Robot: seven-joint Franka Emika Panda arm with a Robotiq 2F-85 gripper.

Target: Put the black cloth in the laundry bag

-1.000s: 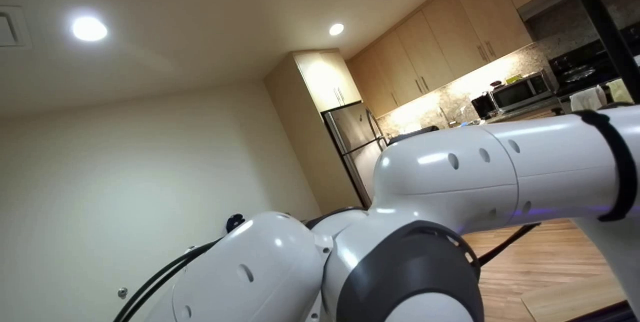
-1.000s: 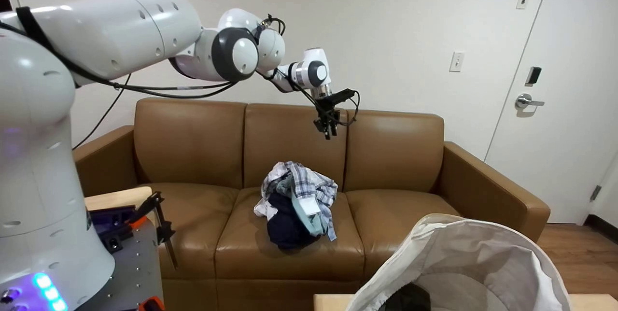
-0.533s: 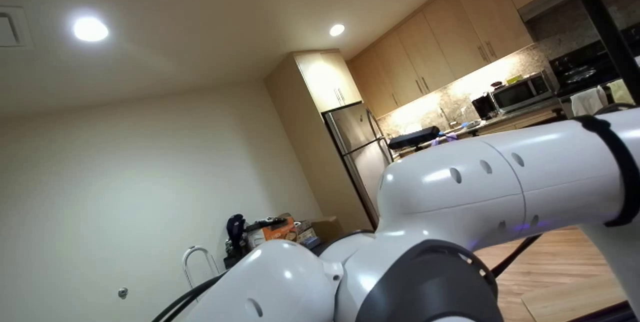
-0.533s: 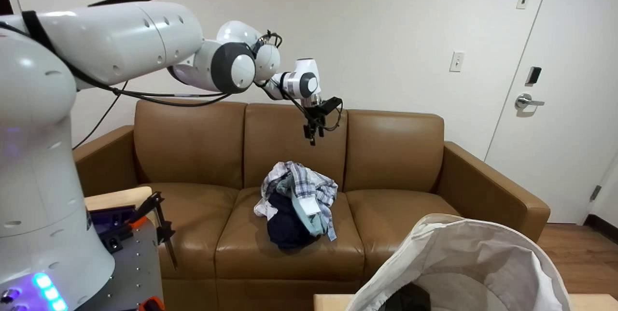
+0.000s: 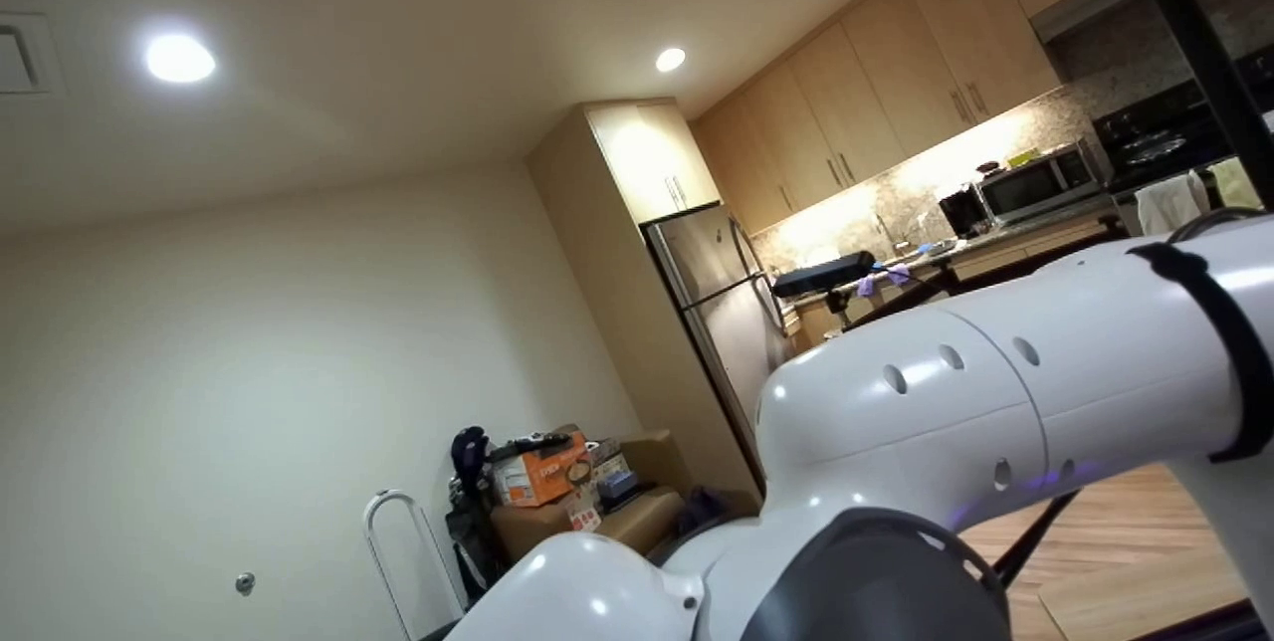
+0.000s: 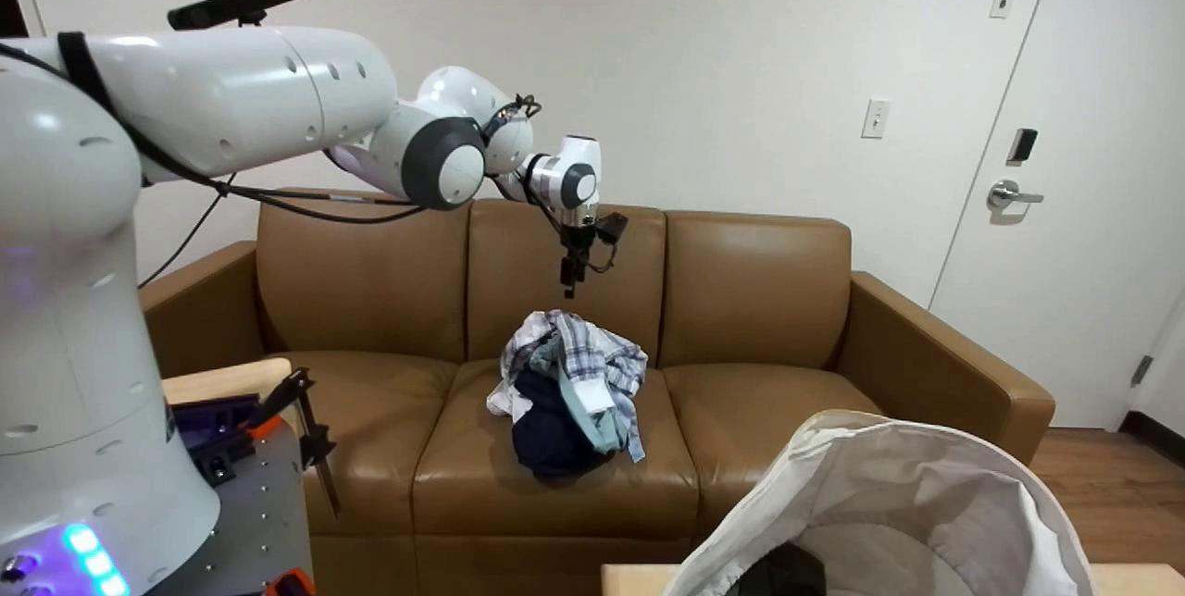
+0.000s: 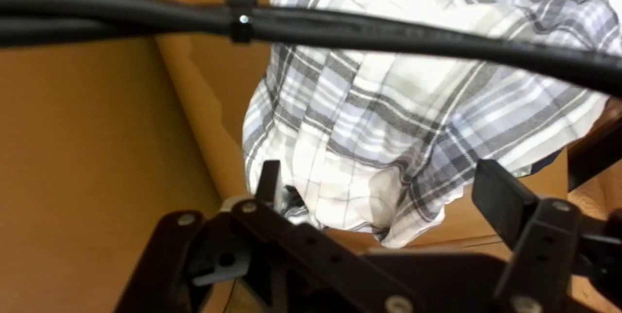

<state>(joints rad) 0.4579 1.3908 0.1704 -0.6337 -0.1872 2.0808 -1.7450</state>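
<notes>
My gripper (image 6: pixel 569 289) hangs above the clothes pile on the sofa, clear of it in an exterior view. In the wrist view the gripper (image 7: pixel 379 172) is open, its fingers wide apart and holding nothing, with a plaid shirt (image 7: pixel 359 109) below. That plaid shirt (image 6: pixel 583 351) tops the pile. At the pile's lower front lies a very dark, navy-looking cloth (image 6: pixel 548 434), mostly hidden from the wrist. The laundry bag (image 6: pixel 935 476), pale grey with a rounded rim, stands wide-mouthed at lower right. Inside it lies a black cloth (image 6: pixel 785 571). Which dark piece the task means, I cannot tell.
A brown leather sofa (image 6: pixel 778 300) runs along the wall, its backrest behind the gripper. A light wooden surface (image 6: pixel 634 577) shows beside the bag. Clamps (image 6: pixel 310 429) sit by the arm's base. Boxes (image 5: pixel 542 472) and a black camera (image 5: pixel 824 275) stand beyond the arm.
In an exterior view my gripper has moved down and to the left, closer over the pile. The arm's links have lowered, uncovering the camera and boxes behind. Pile and bag stay put.
</notes>
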